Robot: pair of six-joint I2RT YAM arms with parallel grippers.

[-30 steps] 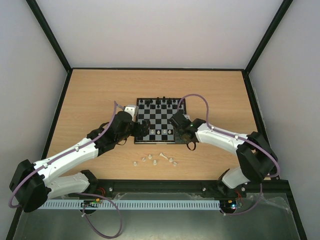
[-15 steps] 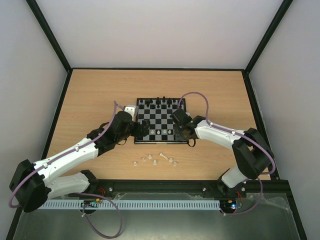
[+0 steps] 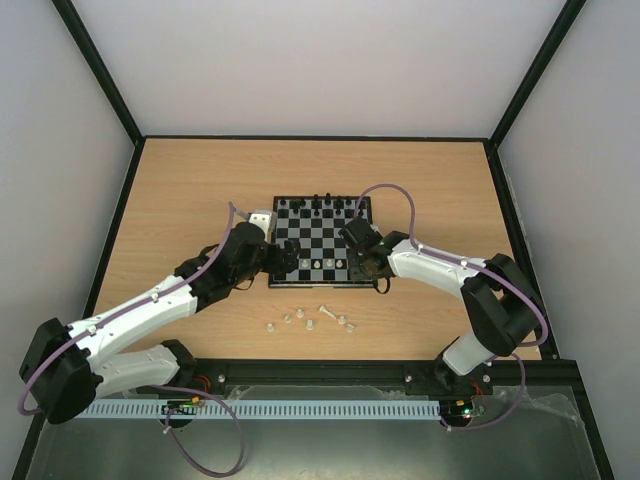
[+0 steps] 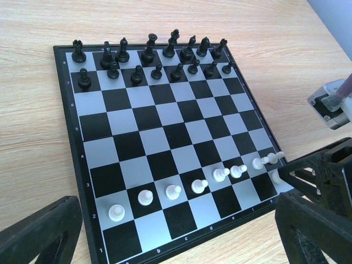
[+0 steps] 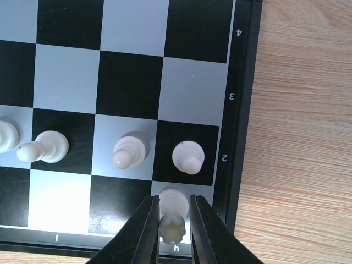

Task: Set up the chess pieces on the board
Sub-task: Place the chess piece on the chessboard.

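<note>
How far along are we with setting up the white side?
Black pieces fill the board's far two rows and white pawns line their row: done. In hand: the right gripper holds a white rook on the h-file corner square. Left: about seven loose white pieces on the table near the board's front edge; the left gripper hangs open.
</note>
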